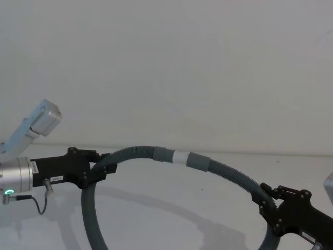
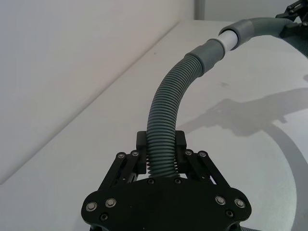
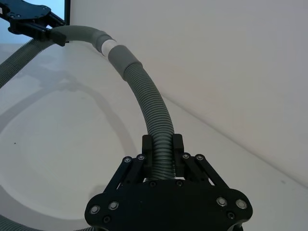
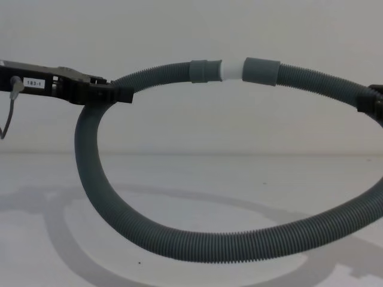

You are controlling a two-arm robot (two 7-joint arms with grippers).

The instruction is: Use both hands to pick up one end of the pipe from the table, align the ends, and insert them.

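Grippers first: the left gripper (image 1: 106, 167) reaches in from the left and pinches the pipe (image 4: 197, 246) on its ribbed stretch a little way behind one end, fingers (image 2: 180, 143) pressed against both sides of the hose. Over on the right, the right gripper (image 1: 263, 197) does the same, its fingers (image 3: 147, 147) clamped on the corrugations behind the other end. Both ends are up in the air between the two grippers, held well above the table (image 4: 191, 197). And look at the middle: the grey collar (image 4: 204, 70) with its white tip (image 4: 232, 70) lines up with the wider grey sleeve (image 4: 261, 71), the white tip running right up to the sleeve's mouth, a band of white showing between the two grey cuffs. How deep the tip sits inside, I cannot tell. From each gripper the hose sweeps down and round in one big loop, its low part sagging near the table, with its shadow spread across the white surface.
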